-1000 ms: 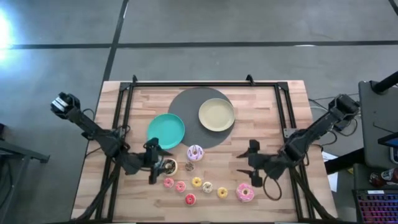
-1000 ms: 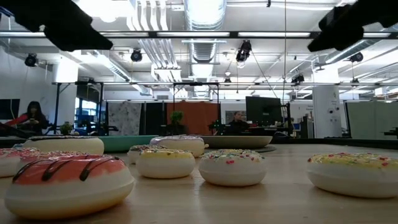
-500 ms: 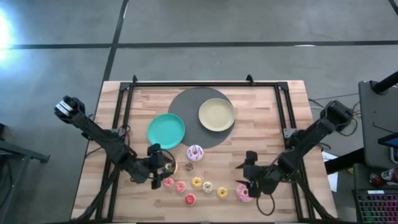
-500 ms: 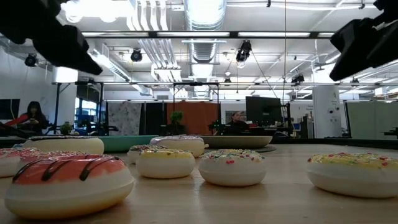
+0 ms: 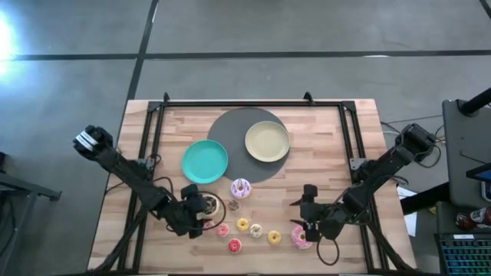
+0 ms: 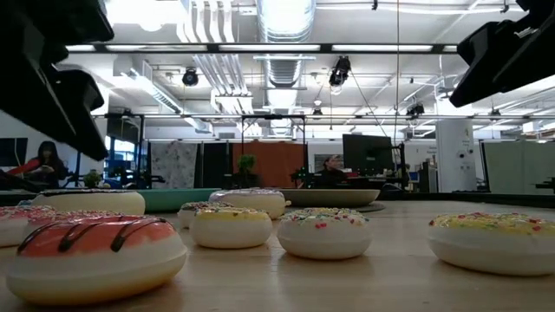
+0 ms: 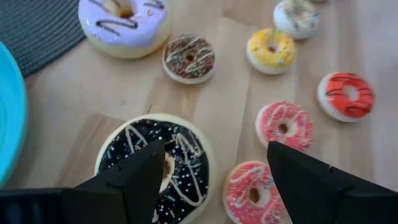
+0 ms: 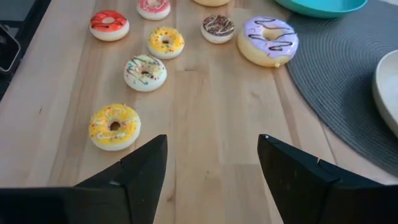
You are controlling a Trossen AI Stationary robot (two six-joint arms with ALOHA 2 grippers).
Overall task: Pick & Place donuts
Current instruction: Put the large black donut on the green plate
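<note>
We saw the left gripper [image 7: 211, 171] with its fingers spread wide and holding nothing; one finger [image 7: 134, 177] lay over the big dark-iced donut [image 7: 155, 165], the other just past a small pink donut [image 7: 252, 193]. That dark donut sat between the fingers, toward one side, near the teal plate [image 5: 205, 161]. The right gripper [image 8: 211, 165] also stood open and empty, bare table [image 8: 211, 112] between its fingers. From above it hung over the large pink donut [image 5: 299, 239], well away from the teal plate, though we could not tell how close it was. We found no writing or labels. The lilac donut [image 5: 241, 187] lay just beside the grey mat [image 5: 230, 126], the small donuts [image 5: 242, 225] in a loose row beyond it from the teal plate. The yellow plate [image 5: 267, 141] sat on the mat beside the teal one.
</note>
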